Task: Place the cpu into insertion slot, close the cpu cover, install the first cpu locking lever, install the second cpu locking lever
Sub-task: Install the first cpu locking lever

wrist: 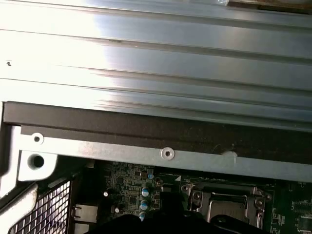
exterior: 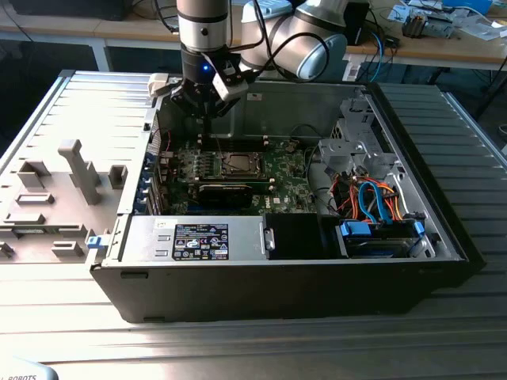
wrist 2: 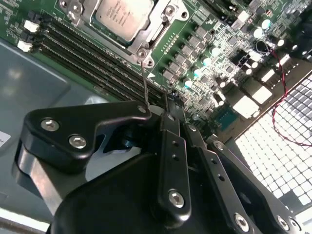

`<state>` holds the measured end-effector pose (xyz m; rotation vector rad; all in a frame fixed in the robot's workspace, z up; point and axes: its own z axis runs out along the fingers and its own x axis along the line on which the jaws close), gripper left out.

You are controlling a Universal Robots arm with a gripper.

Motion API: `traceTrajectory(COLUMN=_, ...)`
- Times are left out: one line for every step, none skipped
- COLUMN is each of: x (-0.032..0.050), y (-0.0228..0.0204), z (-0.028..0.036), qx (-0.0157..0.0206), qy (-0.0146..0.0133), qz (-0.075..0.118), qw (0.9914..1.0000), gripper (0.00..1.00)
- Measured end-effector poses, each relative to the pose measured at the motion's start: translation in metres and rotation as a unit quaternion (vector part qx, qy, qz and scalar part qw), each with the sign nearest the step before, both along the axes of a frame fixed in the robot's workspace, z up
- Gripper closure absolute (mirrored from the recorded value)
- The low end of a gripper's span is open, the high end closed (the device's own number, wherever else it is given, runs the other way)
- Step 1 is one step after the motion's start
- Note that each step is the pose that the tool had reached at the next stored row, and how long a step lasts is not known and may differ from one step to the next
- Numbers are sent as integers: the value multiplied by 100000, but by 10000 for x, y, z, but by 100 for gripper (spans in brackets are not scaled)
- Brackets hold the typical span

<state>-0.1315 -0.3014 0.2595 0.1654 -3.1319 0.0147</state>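
In the exterior view, the gripper (exterior: 204, 111) hangs over the back part of an open computer case (exterior: 277, 293), just above the green board (exterior: 281, 170). The cpu (exterior: 236, 164) sits in the insertion slot (exterior: 219, 164) in the middle of the board, and the cpu cover (exterior: 238, 152) seems to lie around it, but these parts are small and hard to tell apart. A long black card (exterior: 226, 190) lies just in front of the slot. The gripper's fingers are closed.

In the second wrist view, the black gripper (wrist 2: 163, 109) blocks most of the lower part. A thin metal lever (wrist 2: 145, 87) stands up from a corner of the cpu cover (wrist 2: 151, 36) to the gripper's tip. The gripper does not have hold of it. The cpu (wrist 2: 122, 14) is cut off at the picture's edge.

In the first wrist view, the case's wall (wrist: 156, 129) hides a lot. The cpu cover (wrist: 226, 197) shows partly, cut off at the edge.
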Motion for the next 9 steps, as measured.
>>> traceTrajectory(x=0, y=0, z=0, qx=3, qy=1, qz=6, qw=100000, gripper=89)
traceTrajectory(x=0, y=1, z=0, qx=-3, qy=6, qz=2, qw=100000, gripper=89)
traceTrajectory(x=0, y=1, z=0, qx=1, qy=-1, qz=-1, qw=100000, gripper=89)
traceTrajectory(x=9, y=2, z=0, qx=2, qy=-3, qz=-5, qw=100000, gripper=89)
traceTrajectory(x=38, y=2, z=0, qx=-1, qy=-1, qz=-7, qw=100000, gripper=89)
traceTrajectory(x=60, y=2, z=0, qx=-4, qy=3, qz=-6, qw=100000, gripper=89)
traceTrajectory(x=86, y=2, z=0, qx=-18, qy=8, qz=-9, qw=100000, gripper=89)
traceTrajectory(x=117, y=2, z=0, qx=-55, qy=5, qz=-2, qw=100000, gripper=89)
traceTrajectory(x=141, y=1, z=0, qx=-79, qy=10, qz=4, qw=100000, gripper=89)
